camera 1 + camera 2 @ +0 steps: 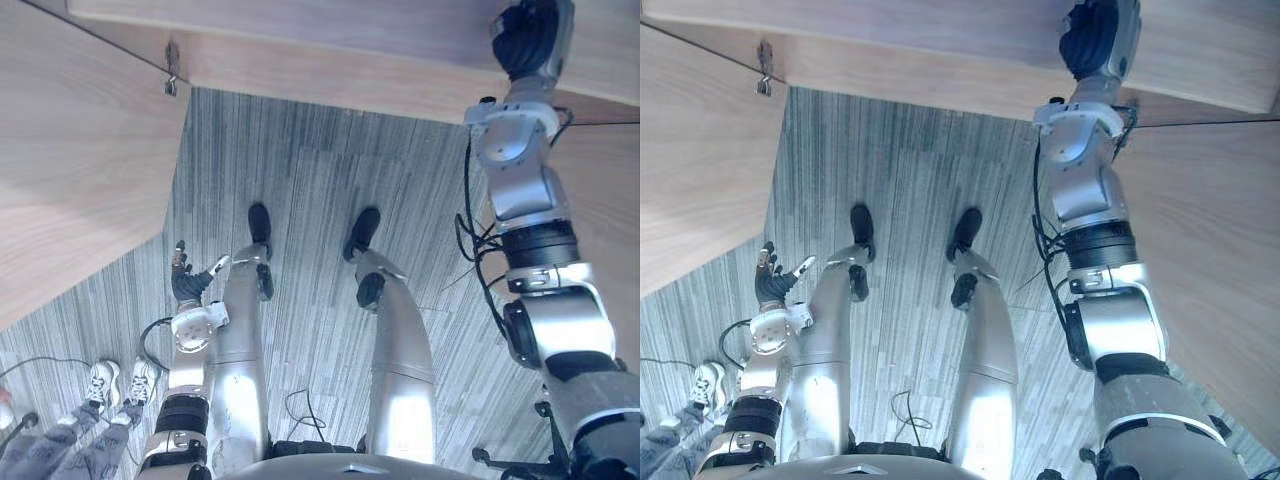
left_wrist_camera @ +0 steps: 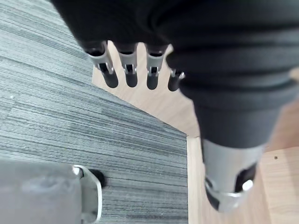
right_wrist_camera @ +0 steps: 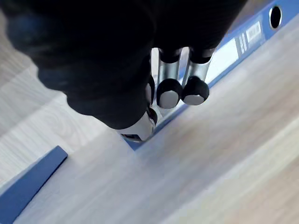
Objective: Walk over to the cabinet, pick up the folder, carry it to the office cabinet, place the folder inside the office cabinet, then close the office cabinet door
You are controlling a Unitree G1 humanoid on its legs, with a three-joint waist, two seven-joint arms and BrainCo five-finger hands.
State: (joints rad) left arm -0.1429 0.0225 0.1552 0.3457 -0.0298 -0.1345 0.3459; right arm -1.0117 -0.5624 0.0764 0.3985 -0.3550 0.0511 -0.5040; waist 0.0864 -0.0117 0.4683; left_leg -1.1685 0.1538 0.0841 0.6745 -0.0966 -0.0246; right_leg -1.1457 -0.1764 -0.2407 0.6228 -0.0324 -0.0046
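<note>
Right hand (image 3: 169, 79) curled round blue folder (image 3: 264, 25) spine, up on wooden cabinet shelf (image 3: 210, 149). Left hand (image 1: 188, 283) relaxed, empty, low above carpet floor (image 1: 300, 170). Likely placing step: letting go and shutting open cabinet door (image 1: 70, 170) not yet done.

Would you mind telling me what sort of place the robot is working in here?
Probably an office: grey striped carpet, light wood cabinets, and a blue folder with a labelled spine.
</note>
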